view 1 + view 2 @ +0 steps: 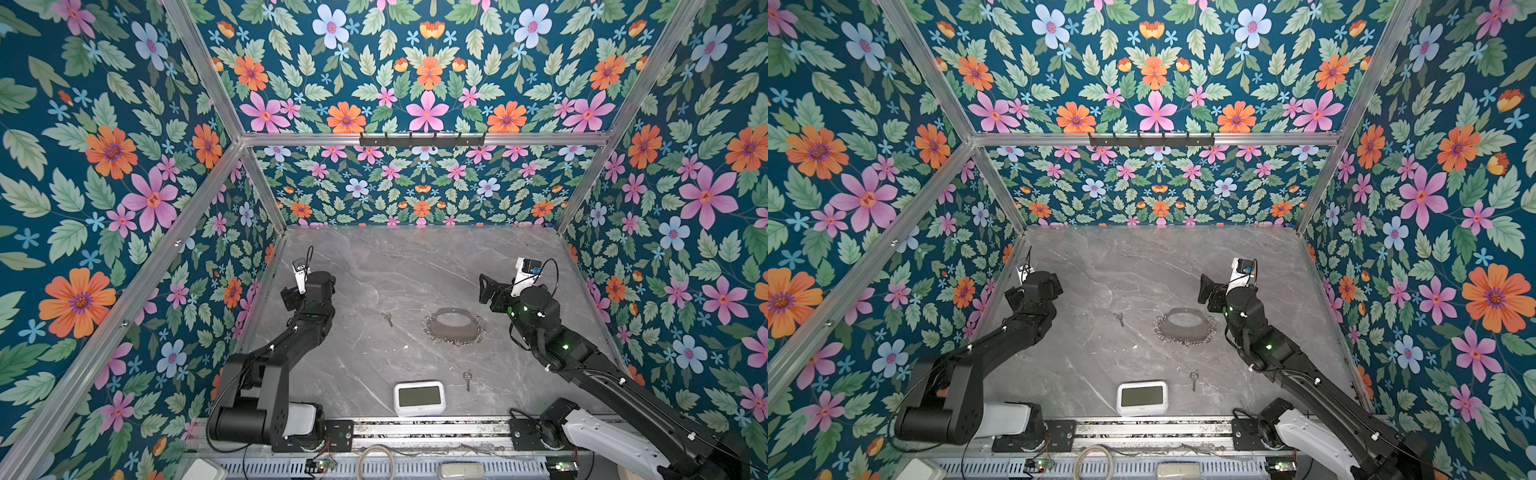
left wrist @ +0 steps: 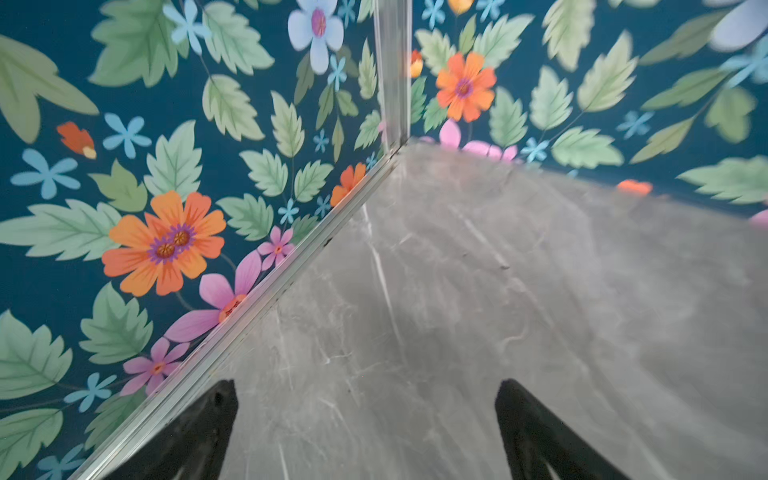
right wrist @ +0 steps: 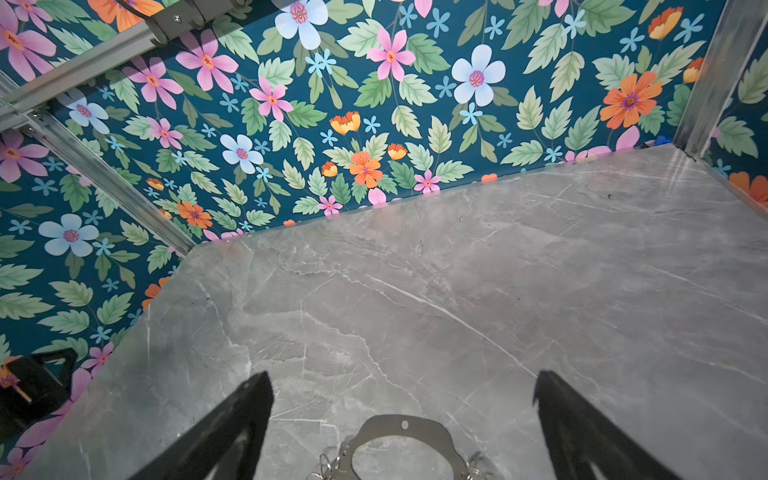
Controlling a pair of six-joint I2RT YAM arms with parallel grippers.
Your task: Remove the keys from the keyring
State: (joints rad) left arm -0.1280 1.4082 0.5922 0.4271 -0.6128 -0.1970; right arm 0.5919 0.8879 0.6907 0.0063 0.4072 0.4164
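Keys (image 1: 387,318) lie loose on the table (image 1: 374,257), both off the keyring (image 1: 454,326). In both top views one key (image 1: 1120,318) rests flat to the left of the keyring, apart from it. The other key (image 1: 468,379) lies nearer the front edge, just right of the clock (image 1: 419,397) and not touching it; it shows in the second top view too (image 1: 1193,379).

The keyring (image 1: 1185,326) lies flat near the middle of the table, its plain narrow band facing the back wall and its row of small silver rings strung along the outer edge.

The left gripper (image 2: 365,388) is spread wide and holds nothing: its wrist view shows only bare table between the two black fingers (image 2: 216,415), and it points toward the table's far left corner. In a top view it sits by the left wall (image 1: 291,297), well apart from the keys and the keyring.

The right gripper (image 3: 403,382) is likewise spread wide and empty. Its wrist view shows the keyring's plate (image 3: 405,451) on the table in the gap between the fingers (image 3: 245,411), touched by neither. In a top view it hangs beyond the keyring's right end (image 1: 488,291), near it but clear of it.
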